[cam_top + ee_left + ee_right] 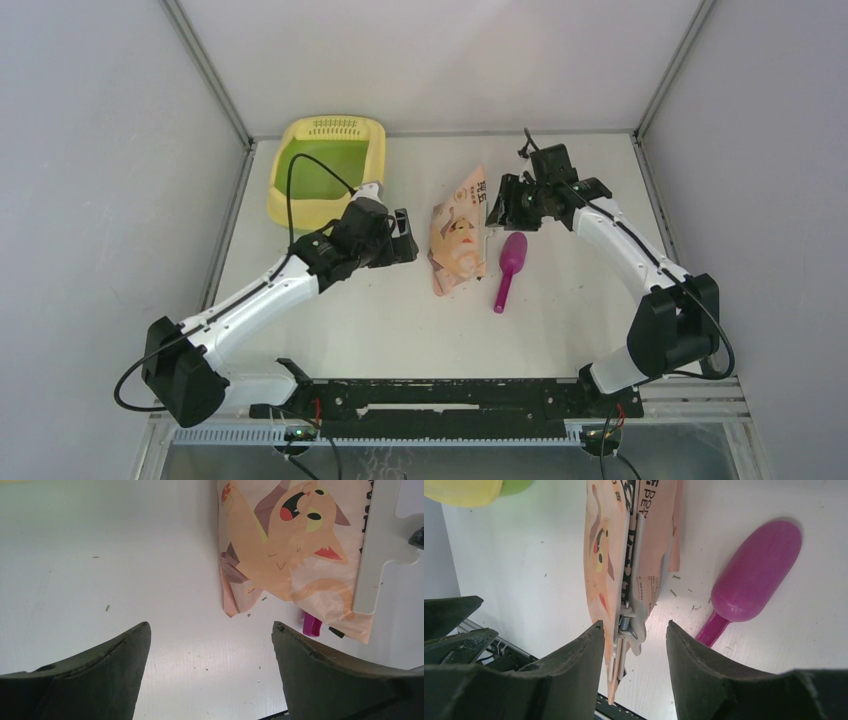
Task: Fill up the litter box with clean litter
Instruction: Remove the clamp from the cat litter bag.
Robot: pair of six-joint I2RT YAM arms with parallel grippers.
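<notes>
The pale yellow litter box with its green floor showing stands at the back left; a corner of it shows in the right wrist view. A mass of clean litter is not in view; only a few stray granules lie on the table. The peach bag stands upright mid-table, closed by a white clip. My right gripper is open, its jaws on either side of the clip's end and the bag's edge. My left gripper is open and empty, just left of the bag.
A magenta scoop lies right of the bag, bowl away from me; it also shows in the right wrist view. The left arm reaches over the table in front of the litter box. Grey walls enclose the table on three sides.
</notes>
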